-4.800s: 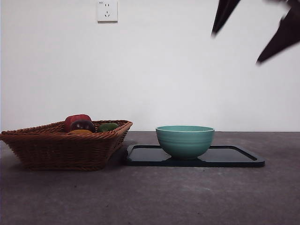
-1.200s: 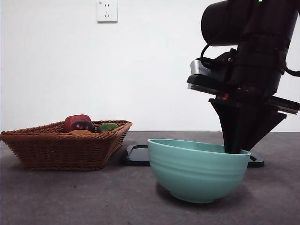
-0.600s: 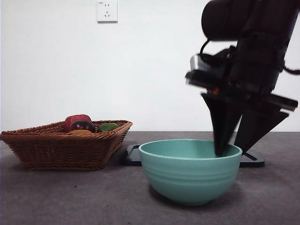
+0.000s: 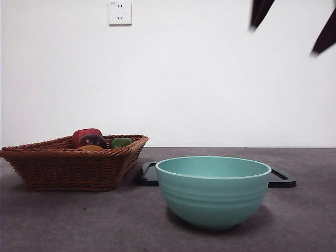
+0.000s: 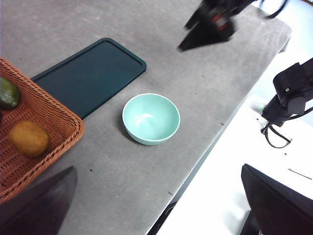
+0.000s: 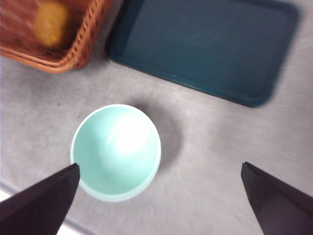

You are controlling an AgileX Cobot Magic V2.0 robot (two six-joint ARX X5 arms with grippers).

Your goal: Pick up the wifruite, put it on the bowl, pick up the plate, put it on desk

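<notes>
The teal-green bowl stands empty on the desk, in front of the plate, a flat dark rectangular tray. The orange-brown wifruite lies in the wicker basket. My right gripper hangs open high above the bowl, holding nothing; it also shows in the left wrist view as the right gripper. My left gripper is open and empty, high above the desk.
The basket also holds a dark purple fruit, a red one and a green one. The desk's edge runs close to the bowl. A wall socket sits on the back wall.
The bowl went from the plate to the desk in front of it. The right gripper let go of its rim and rose to the top right.
</notes>
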